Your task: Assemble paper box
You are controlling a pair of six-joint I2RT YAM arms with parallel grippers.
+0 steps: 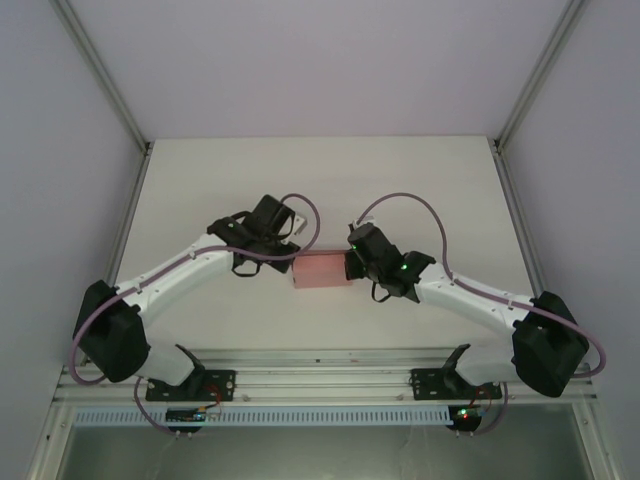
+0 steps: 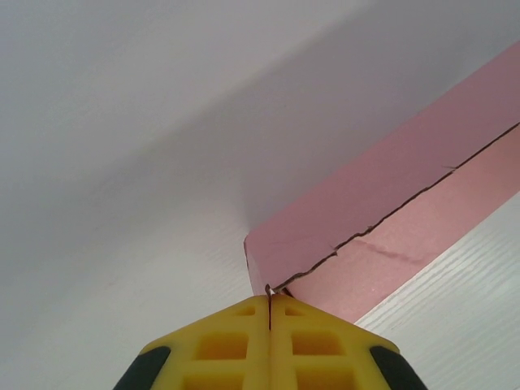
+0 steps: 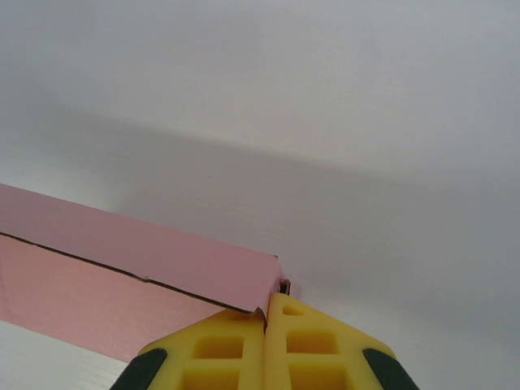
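The pink paper box (image 1: 322, 272) lies on the white table between the two arms, folded into a shallow rectangular shape. My left gripper (image 1: 285, 262) is at its left end, and in the left wrist view its yellow fingers (image 2: 269, 302) are shut on the corner of the box (image 2: 382, 203), where a dark seam runs between two pink panels. My right gripper (image 1: 350, 265) is at the right end. The right wrist view shows its yellow fingers (image 3: 267, 313) shut on the edge of the box (image 3: 130, 260) at its near corner.
The white table (image 1: 320, 190) stretches back to a pale rear wall, with metal frame posts (image 1: 135, 140) at both sides. An aluminium rail (image 1: 320, 375) with the arm bases runs along the near edge.
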